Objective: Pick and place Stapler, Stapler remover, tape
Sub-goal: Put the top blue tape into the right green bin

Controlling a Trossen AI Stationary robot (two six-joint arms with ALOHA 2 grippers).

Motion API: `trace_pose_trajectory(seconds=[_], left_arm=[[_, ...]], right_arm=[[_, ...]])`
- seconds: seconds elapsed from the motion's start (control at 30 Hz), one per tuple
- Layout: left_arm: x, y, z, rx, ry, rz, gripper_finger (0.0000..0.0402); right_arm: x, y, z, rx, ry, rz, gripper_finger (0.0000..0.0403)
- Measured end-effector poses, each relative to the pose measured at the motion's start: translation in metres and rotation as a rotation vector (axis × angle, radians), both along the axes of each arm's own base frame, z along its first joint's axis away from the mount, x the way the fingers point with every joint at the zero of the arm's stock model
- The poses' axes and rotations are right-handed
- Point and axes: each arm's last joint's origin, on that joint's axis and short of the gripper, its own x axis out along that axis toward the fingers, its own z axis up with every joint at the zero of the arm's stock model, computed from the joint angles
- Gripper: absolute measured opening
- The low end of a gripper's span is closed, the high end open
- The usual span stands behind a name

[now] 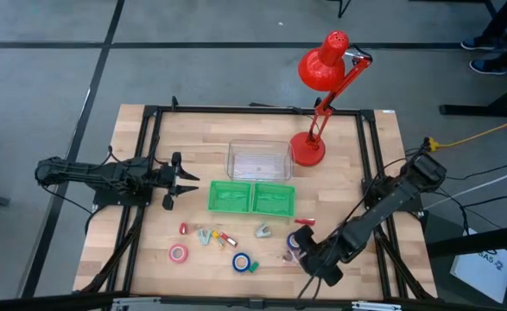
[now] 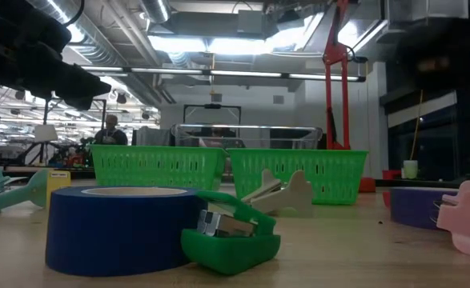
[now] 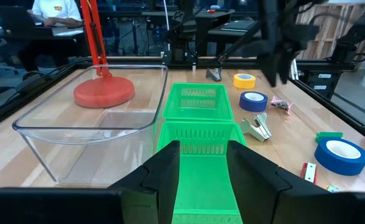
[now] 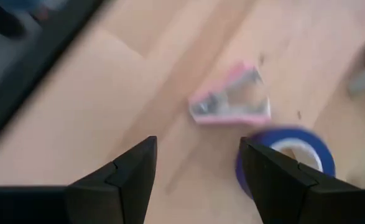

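My right gripper hangs open, pointing down over the near right of the table, and touches nothing. Below it lie a pink stapler remover and a blue tape roll, both flat on the wood. Another blue tape roll lies flat with a green stapler against it. A pink tape roll lies farther left, and a yellow one shows in the left wrist view. A pale stapler remover rests near the baskets. My left gripper waits open at the table's left, facing the baskets.
Two green baskets stand side by side mid-table, with a clear plastic box behind them. A red desk lamp stands at the far right. Several small coloured items lie scattered near the front edge.
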Motion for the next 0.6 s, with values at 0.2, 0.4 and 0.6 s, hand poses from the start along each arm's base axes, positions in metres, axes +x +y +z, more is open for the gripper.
trace_pose_trajectory(seconds=[0.2,0.4,0.6], left_arm=[[0.0,0.0,0.0,0.0,0.0,0.0,0.013],[0.0,0.0,0.0,0.0,0.0,0.001,0.013],[0.0,0.0,0.0,0.0,0.0,0.0,0.013]], right_arm=[[0.002,-0.005,0.003,-0.102,-0.091,-0.054,0.0232],[0.0,-0.013,-0.005,-0.121,-0.043,-0.038,0.0232],[0.001,-0.02,-0.01,-0.129,-0.026,-0.054,0.0232]])
